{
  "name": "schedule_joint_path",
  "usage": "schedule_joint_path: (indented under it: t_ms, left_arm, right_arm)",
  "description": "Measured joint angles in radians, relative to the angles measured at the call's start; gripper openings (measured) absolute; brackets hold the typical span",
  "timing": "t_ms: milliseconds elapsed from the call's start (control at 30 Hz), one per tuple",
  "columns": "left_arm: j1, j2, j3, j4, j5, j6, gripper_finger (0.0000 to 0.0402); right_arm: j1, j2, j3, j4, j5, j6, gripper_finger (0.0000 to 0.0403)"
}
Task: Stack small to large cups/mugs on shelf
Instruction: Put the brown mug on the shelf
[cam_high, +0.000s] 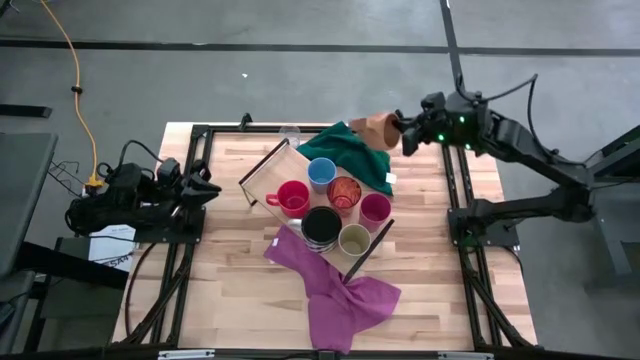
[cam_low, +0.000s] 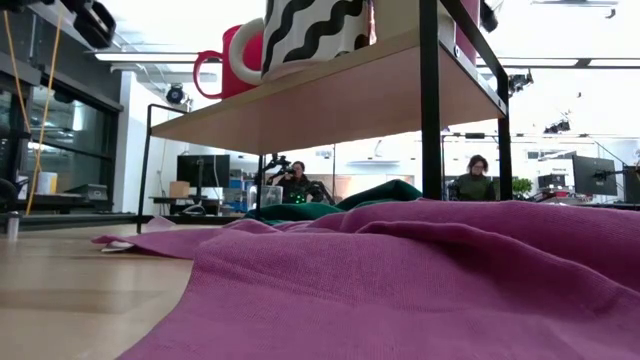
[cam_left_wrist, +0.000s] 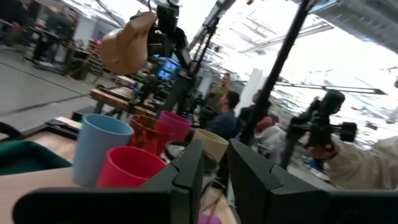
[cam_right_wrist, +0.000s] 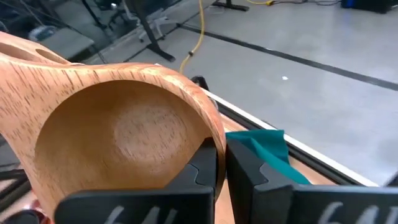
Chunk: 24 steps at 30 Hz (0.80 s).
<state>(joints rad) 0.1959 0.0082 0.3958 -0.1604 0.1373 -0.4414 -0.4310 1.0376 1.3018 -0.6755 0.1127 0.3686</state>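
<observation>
R gripper (cam_high: 405, 131) is clamped tight on the rim of the tan wooden cup (cam_high: 378, 128), one finger inside the bowl and one outside, as the right wrist view shows. The cup is tipped on its side and held up in the air above the far edge of the table (cam_high: 230, 290), over the green cloth (cam_high: 348, 152) and clear of everything else.

Next out is the shelf (cam_high: 268, 165), lying slantwise mid-table with the other cups bunched on it: blue cup (cam_high: 321, 173), red mug (cam_high: 291, 197), orange patterned cup (cam_high: 343, 190), magenta cup (cam_high: 375, 207), black mug (cam_high: 320, 224) and olive-beige cup (cam_high: 354, 239). A clear glass (cam_high: 289, 132) stands alone at the far edge, apart from the shelf. The purple cloth (cam_high: 335, 290) trails from under the shelf toward the near edge.

L gripper (cam_high: 205, 190) waits near the left edge with its fingers a little apart and nothing in them.

Step in hand, as I judge it: bring the tan cup across and set it in size order w/ the rest. To do it well:
- Turn it upright before lowering, since it's tilted now.
- Come in from above; the cups are packed close, so a sideways approach could knock the blue or orange one.
- Pick a bare bit of board or a clearly wider cup to nest in.
- Let go only once it sits flat, then lift straight up.
- Keep it off the green cloth, where it may sit crooked.
</observation>
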Motion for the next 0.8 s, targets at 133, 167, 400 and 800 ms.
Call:
schedule_joint_path:
  t_ms: [133,167,400,800]
  left_arm:
    - [0.0,0.0,0.0,-0.018,-0.052,0.026,0.0065]
    - [0.0,0.0,0.0,-0.035,-0.072,0.033,0.0065]
    - [0.0,0.0,0.0,-0.073,-0.151,0.072,0.0065]
    - [0.0,0.0,0.032,-0.076,-0.178,0.145,0.0065]
  right_arm:
    - [-0.088,0.033,0.0,0.046,-0.134,-0.023,0.0]
    - [-0.105,0.047,0.0,0.054,-0.164,-0.031,0.0]
    - [-0.18,0.15,0.0,0.161,-0.307,-0.054,0.0]
    - [-0.194,0.348,0.106,0.259,-0.357,-0.037,0.0]
